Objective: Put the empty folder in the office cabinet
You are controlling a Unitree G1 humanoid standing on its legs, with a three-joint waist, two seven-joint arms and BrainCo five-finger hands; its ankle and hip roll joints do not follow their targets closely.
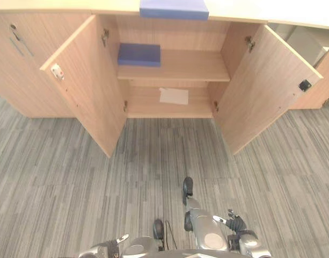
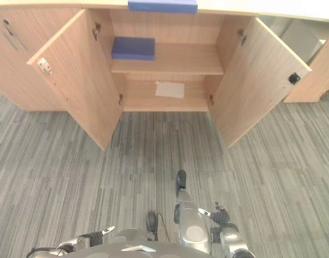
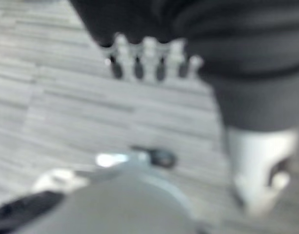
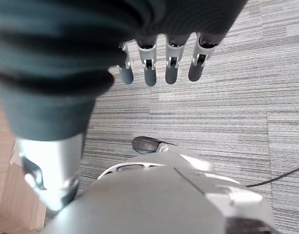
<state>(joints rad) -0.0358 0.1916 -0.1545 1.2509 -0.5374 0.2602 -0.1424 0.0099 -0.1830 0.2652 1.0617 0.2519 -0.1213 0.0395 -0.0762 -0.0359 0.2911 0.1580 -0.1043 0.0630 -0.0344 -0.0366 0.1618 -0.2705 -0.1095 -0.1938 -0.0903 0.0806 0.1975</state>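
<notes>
Grey striped carpet runs up to the open office cabinet (image 1: 175, 64); a blue folder (image 1: 174, 8) lies crosswise on its tabletop, well ahead. Left robot hand (image 3: 149, 61) and right robot hand (image 4: 159, 66) hang relaxed, empty, the right one farther ahead.

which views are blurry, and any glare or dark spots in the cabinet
Left wrist view: soft throughout, the left hand and carpet smeared. Right wrist view: right hand fairly crisp. Left eye view: sharp, no glare; the cabinet is evenly lit, dimmer on the lower shelf around the white sheet; the blue folder reads clearly.
</notes>
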